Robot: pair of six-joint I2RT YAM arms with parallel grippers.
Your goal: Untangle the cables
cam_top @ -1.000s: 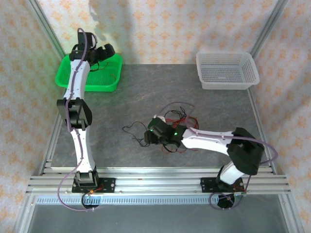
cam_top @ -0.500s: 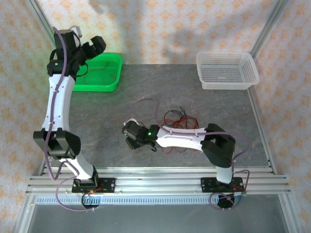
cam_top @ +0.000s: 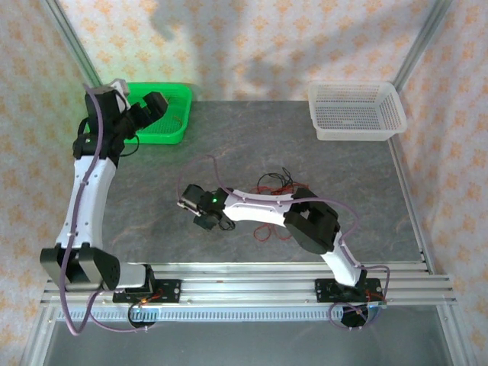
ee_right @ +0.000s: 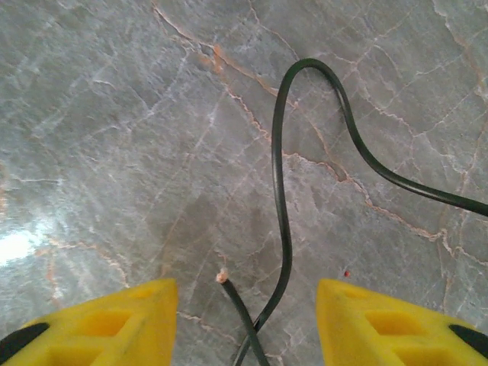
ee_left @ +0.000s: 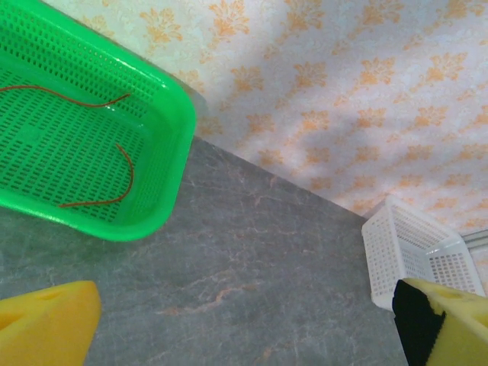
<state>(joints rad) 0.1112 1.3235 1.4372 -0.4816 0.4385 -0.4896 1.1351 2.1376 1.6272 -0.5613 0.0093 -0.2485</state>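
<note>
The cables (cam_top: 276,185) lie as a loose red and black tangle at mid table. One black cable (ee_right: 280,191) trails left from it in a curve and crosses itself low between my right gripper's yellow fingers (ee_right: 114,320), its stripped end (ee_right: 223,276) pointing up. My right gripper (ee_right: 245,324) is open around this cable, with neither pad touching it; it sits low over the table left of the tangle (cam_top: 197,213). My left gripper (cam_top: 145,113) hangs wide open and holds nothing (ee_left: 244,328), just in front of the green tray (cam_top: 171,130). Thin red wires (ee_left: 126,164) lie in that tray.
A white mesh basket (cam_top: 355,110) stands at the back right, also seen in the left wrist view (ee_left: 396,252). The green tray's rim (ee_left: 179,152) is at the back left. Aluminium rails (cam_top: 244,286) run along the near edge. Patterned walls enclose the table.
My right arm has stretched left, carrying its gripper away from the tangle along the black cable, jaws slightly narrower. My left arm has swung out from over the green tray.
</note>
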